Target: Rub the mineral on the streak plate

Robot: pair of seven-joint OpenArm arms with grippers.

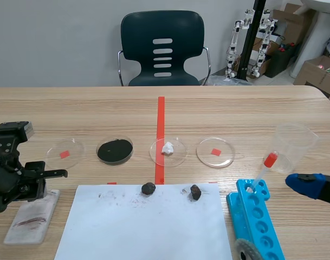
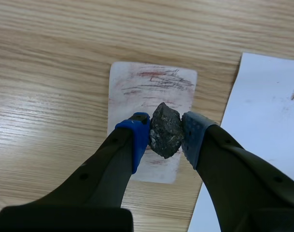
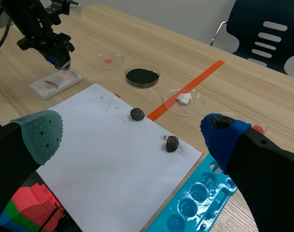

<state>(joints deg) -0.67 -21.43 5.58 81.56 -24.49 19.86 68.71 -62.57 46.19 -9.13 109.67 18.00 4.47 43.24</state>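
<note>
Near left corner of table (image 1: 235,108): streak plate (image 1: 30,219), left gripper (image 1: 29,196) just above. Along far edge of paper (image 1: 143,230): dark rock (image 1: 148,188), second rock (image 1: 195,192).

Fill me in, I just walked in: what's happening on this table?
The left gripper is shut on a dark mineral chunk, holding it over the white streak plate, which already bears reddish streaks. The right gripper hangs open near the blue tube rack. Two other rocks lie on the white paper.

Lab — petri dishes (image 1: 205,149), blue tube rack (image 1: 257,216); plastic beaker (image 1: 295,146)
</note>
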